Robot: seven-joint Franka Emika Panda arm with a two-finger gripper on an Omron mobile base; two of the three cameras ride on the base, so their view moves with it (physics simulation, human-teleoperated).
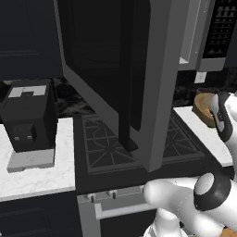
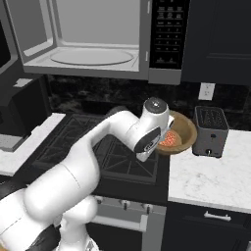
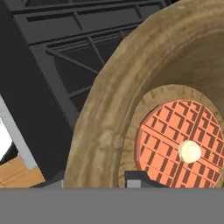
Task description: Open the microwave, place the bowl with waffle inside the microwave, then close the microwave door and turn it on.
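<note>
The bowl (image 2: 182,133) is held up above the left edge of the white marble surface (image 2: 211,181), just beside the stove grates (image 2: 117,162), with the orange waffle (image 3: 179,144) lying flat inside it. The gripper (image 3: 94,180) straddles the bowl's rim, one fingertip inside and one outside, pinching the wall. A dark grey toaster (image 2: 210,131) stands just right of the bowl. Above, the microwave (image 2: 98,39) hangs with its door (image 1: 115,74) swung wide open. A black coffee machine (image 1: 28,115) rests on the left surface.

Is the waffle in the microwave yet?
Not yet. The microwave door is already swung open. The gripper is at the rim of the bowl, with the waffle inside, lifted off the counter. Left: put the bowl in the microwave, shut the door, switch on.
</note>
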